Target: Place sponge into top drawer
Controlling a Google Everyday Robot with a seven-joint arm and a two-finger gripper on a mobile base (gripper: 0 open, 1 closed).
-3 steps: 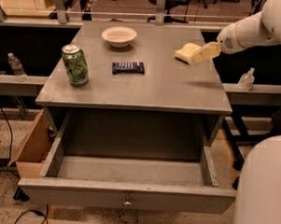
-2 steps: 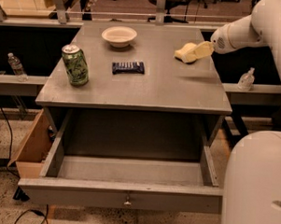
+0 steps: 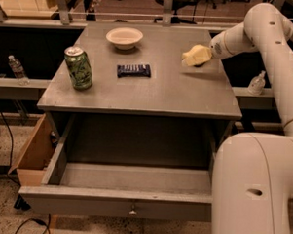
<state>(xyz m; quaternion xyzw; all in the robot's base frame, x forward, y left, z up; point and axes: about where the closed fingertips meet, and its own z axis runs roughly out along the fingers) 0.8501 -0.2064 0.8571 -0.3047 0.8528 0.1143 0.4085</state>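
arm (image 3: 267,26) bent over far right of table (image 3: 137,96), tool (image 3: 205,53) at sponge (image 3: 193,56)

Yellow sponge (image 3: 192,56), grey drawer (image 3: 84,202), green can (image 3: 78,69), white arm's (image 3: 267,31) pincer (image 3: 202,55) at sponge

On the grey table (image 3: 162,95) we see a white bowl (image 3: 124,37) at the back, a green can (image 3: 78,67) near the left edge and a dark bar (image 3: 134,70) beside it, all left of the gripper (image 3: 204,54) at the right rear
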